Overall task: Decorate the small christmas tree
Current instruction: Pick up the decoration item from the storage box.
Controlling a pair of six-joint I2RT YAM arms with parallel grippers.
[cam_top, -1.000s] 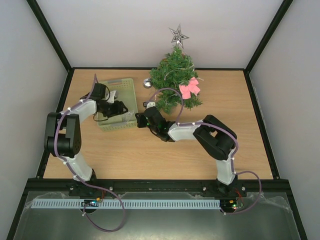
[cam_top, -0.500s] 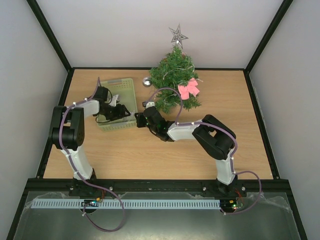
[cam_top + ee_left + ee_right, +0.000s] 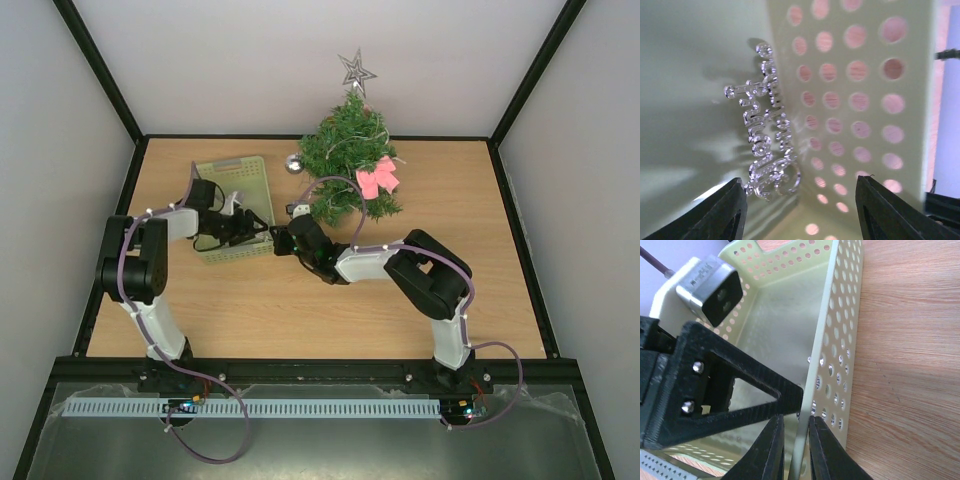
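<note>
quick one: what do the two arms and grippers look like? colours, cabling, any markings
Both arms match: left arm and right arm have bulky black joints joined by white shells. A purple cable loops along each. Left gripper and right gripper carry plain matte black tapered fingers. No readable markings.

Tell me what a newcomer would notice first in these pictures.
The small christmas tree stands at the far edge of the table, topped by a silver star and wearing a pink bow. Nearby, the right gripper pinches a wall of the pale green basket, while the open left gripper hovers inside by a glittery script ornament.
</note>
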